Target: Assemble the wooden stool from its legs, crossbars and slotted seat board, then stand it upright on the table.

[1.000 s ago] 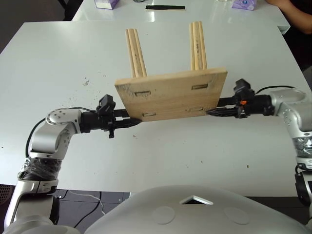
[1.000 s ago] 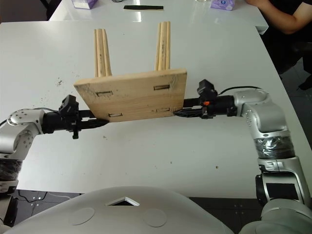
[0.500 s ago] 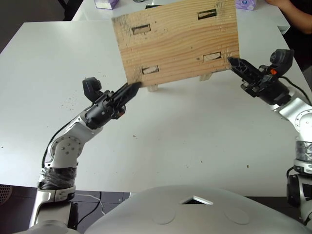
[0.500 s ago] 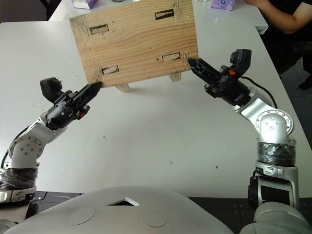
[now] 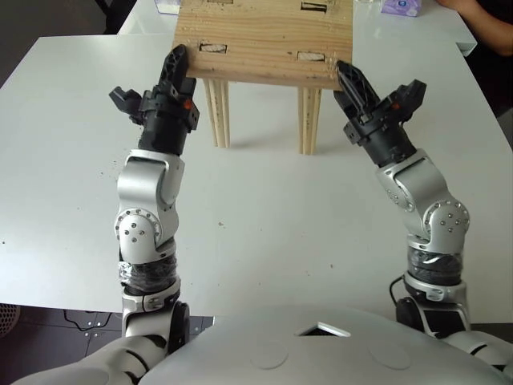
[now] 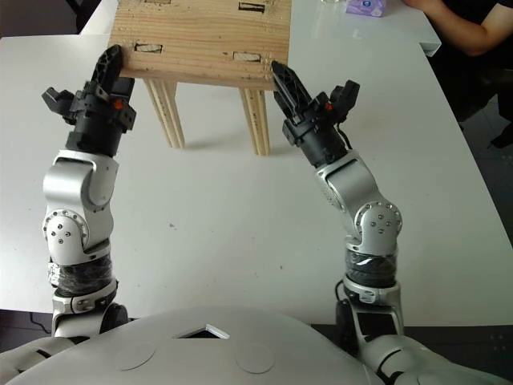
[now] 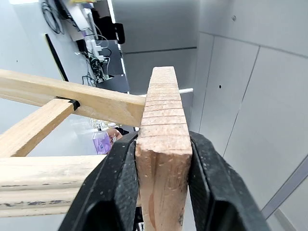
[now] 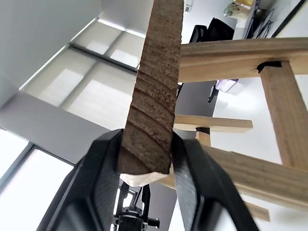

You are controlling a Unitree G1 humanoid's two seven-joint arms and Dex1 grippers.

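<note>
And now the stool (image 5: 264,36) has been swung fully upright. A second ago it was held low and tipped, its legs pointing away across the table (image 5: 280,233). Half a second ago the face of the seat board was turned toward the camera. That seat board (image 6: 204,36) is now carried level at the far side of the table, legs downward. The arms, stretched out flat before, have been brought up with the forearms nearly vertical.

The left gripper (image 5: 175,68) is seen clamped on the board's near left edge and the right gripper (image 5: 346,76) on its near right edge. In each wrist view the edge is pinched between two black fingers (image 7: 115,178), spread only as far as the board's thickness.

The two near legs (image 5: 218,112) are seen reaching down toward the tabletop with shadows at their feet. Firm contact cannot be told for certain.

The wood is pale and rough-sawn. Wavy grain is shown across the seat, and ridged saw marks are seen on the end grain in the left wrist view. Rectangular slots (image 5: 309,57) are cut through the board. Each leg looks built of narrow strips set side by side. Square-section crossbars (image 8: 240,53) are seen joined beneath the seat. The table is white and glossy.
</note>
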